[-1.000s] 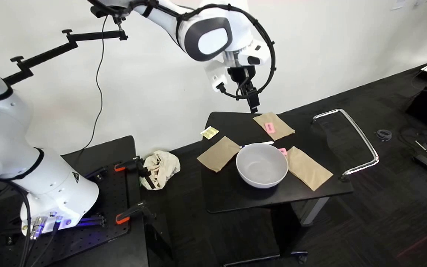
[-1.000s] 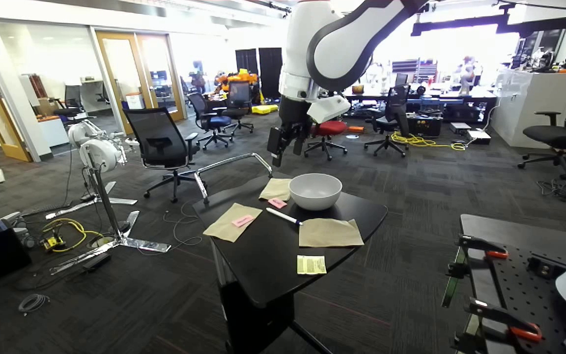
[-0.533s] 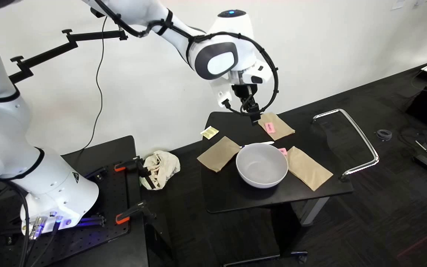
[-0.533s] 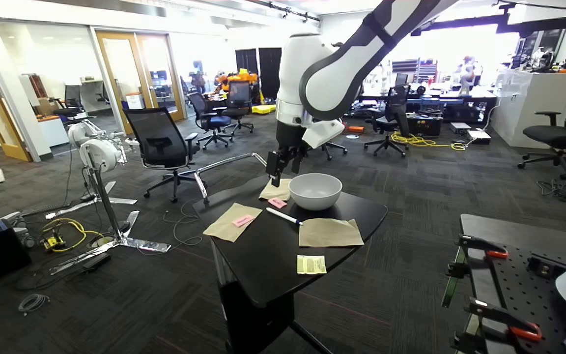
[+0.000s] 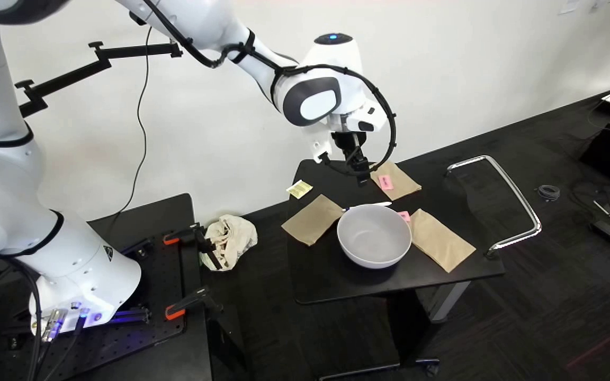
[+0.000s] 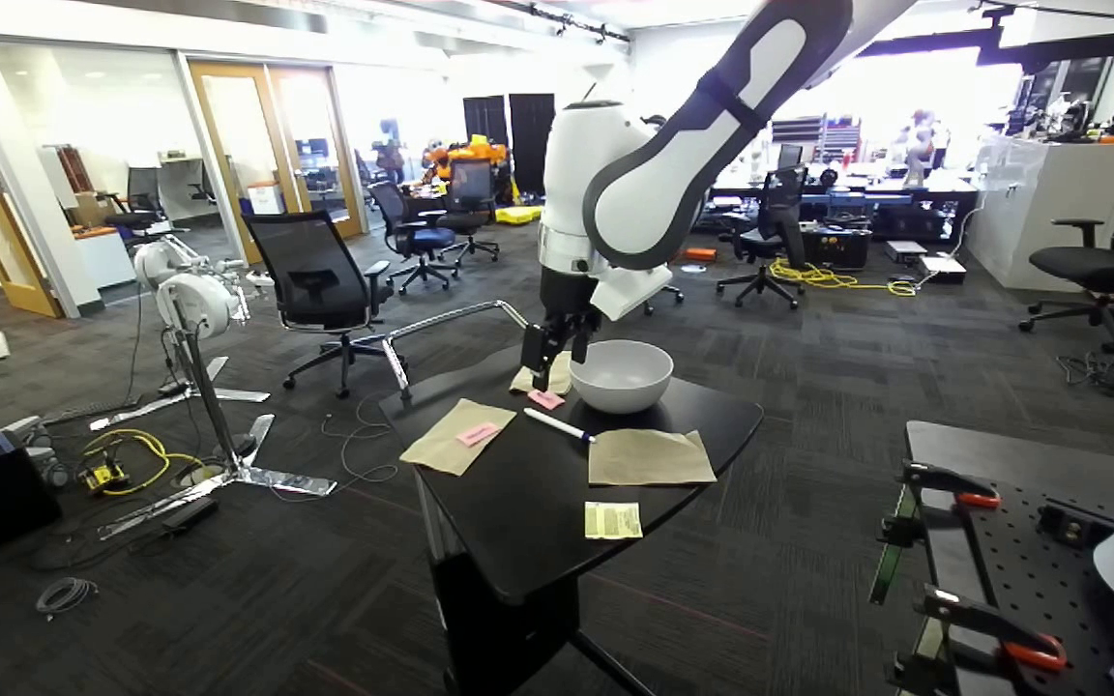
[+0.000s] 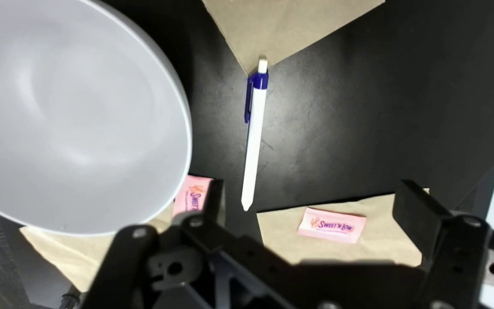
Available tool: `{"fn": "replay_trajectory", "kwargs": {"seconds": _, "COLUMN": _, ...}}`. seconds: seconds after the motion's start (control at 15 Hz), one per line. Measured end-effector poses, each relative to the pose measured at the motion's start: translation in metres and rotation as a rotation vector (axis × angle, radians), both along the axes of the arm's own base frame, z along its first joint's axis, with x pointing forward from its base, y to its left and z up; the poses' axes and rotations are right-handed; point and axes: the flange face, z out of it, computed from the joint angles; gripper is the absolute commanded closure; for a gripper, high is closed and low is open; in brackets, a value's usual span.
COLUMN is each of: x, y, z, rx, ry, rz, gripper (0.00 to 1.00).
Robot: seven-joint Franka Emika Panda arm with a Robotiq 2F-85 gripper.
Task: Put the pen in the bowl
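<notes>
The pen is a thin white stick with a blue clip and a white button; in the wrist view the pen (image 7: 254,133) lies flat on the black table. It also shows in an exterior view (image 6: 557,425), and partly behind the bowl in an exterior view (image 5: 376,204). The round light-grey bowl (image 7: 79,107) stands upright beside it; it shows in both exterior views (image 5: 374,238) (image 6: 621,377). My gripper (image 7: 317,199) is open and empty, fingers wide apart, above the table near the pen's tip end. It also shows in both exterior views (image 5: 363,180) (image 6: 560,367).
Tan napkins (image 6: 652,457) lie around the bowl and pen; one touches the pen's button end. Pink packets (image 7: 332,225) lie on or by the napkins. A yellow packet (image 6: 613,520) lies near the table edge. A metal handle (image 5: 517,196) rises at the table's side.
My gripper has moved down toward the table, staying open. The pen, bowl, napkins and packets have not moved.
</notes>
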Motion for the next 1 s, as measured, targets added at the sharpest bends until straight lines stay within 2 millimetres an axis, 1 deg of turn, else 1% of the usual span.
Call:
{"fn": "replay_trajectory", "kwargs": {"seconds": 0.27, "x": 0.001, "y": -0.001, "z": 0.001, "rx": 0.000, "ry": -0.002, "rz": -0.001, "gripper": 0.00}}
{"fn": "replay_trajectory", "kwargs": {"seconds": 0.4, "x": 0.000, "y": -0.001, "z": -0.002, "rx": 0.001, "ry": 0.003, "rz": -0.002, "gripper": 0.00}}
{"fn": "replay_trajectory", "kwargs": {"seconds": 0.6, "x": 0.004, "y": -0.003, "z": -0.015, "rx": 0.008, "ry": 0.017, "rz": -0.013, "gripper": 0.00}}
{"fn": "replay_trajectory", "kwargs": {"seconds": 1.0, "x": 0.022, "y": -0.014, "z": -0.042, "rx": 0.017, "ry": 0.030, "rz": -0.045, "gripper": 0.00}}
